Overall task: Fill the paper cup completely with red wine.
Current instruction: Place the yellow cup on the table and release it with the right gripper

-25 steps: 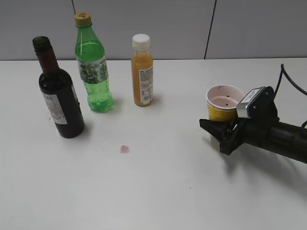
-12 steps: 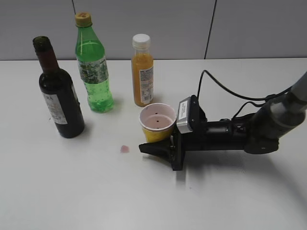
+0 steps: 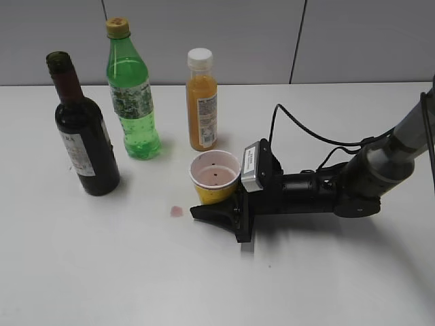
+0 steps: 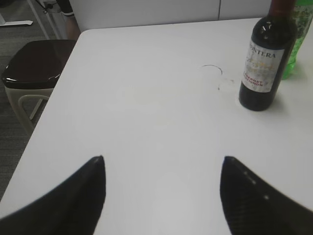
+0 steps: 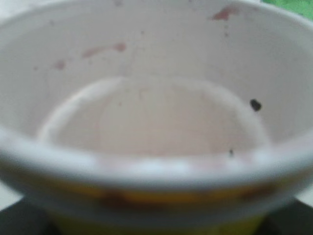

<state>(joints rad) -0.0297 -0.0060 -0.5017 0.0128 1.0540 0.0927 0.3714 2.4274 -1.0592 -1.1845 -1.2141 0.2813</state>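
The yellow paper cup point(image 3: 215, 178) stands upright at the table's middle, in front of the orange juice bottle. My right gripper point(image 3: 216, 206) is shut on its lower wall, with the arm stretched low over the table from the right. The cup point(image 5: 156, 122) fills the right wrist view; its inside holds no liquid, only pink stains and dark specks. The dark wine bottle point(image 3: 85, 149) stands uncapped at the far left, with red wine inside it. It also shows in the left wrist view point(image 4: 264, 63). My left gripper point(image 4: 164, 161) is open and empty over bare table, short of the bottle.
A green soda bottle point(image 3: 132, 102) and an orange juice bottle point(image 3: 202, 109) stand upright behind the cup. A small pink stain point(image 3: 176, 211) lies on the table left of the cup. A chair point(image 4: 34, 68) stands off the table's left edge.
My right gripper has carried the cup from the right side of the table leftward to the middle, the last bit a small shift left. The bottles have not moved.
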